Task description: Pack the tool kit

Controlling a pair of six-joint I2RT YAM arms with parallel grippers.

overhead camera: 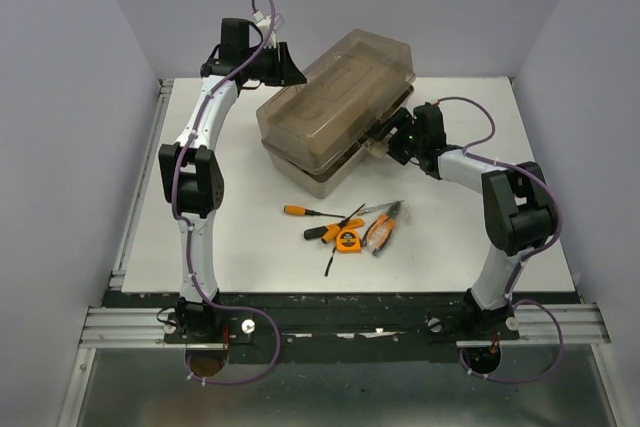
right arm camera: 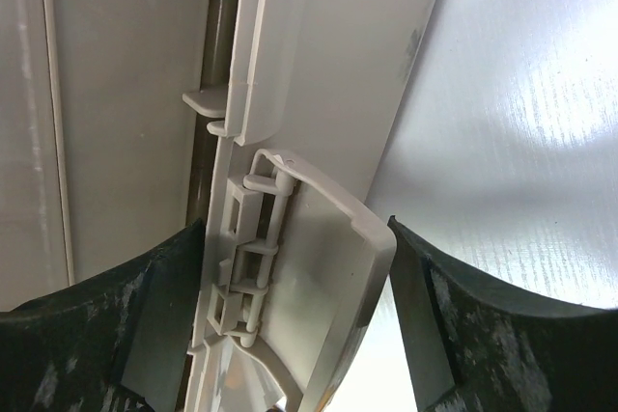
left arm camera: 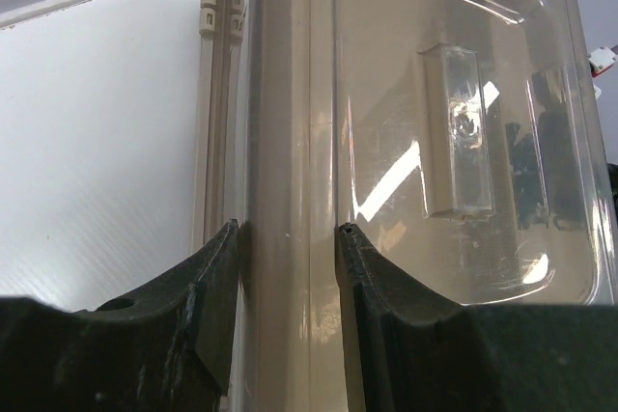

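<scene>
White bench (overhead camera: 200, 237): toolbox with its lid ajar, left gripper (left arm camera: 287, 238) narrowed on its rear rim, right gripper (right arm camera: 296, 229) wide astride the latch (right arm camera: 328, 238). Hand tools (overhead camera: 345, 227) loose, on the near side of both grippers. Step, probably: opening the lid; next needs the lid opened further.

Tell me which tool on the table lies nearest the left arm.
The screwdriver with the all-orange handle: it lies at the left end of the group, while the tape measure and the pliers lie further right.
</scene>
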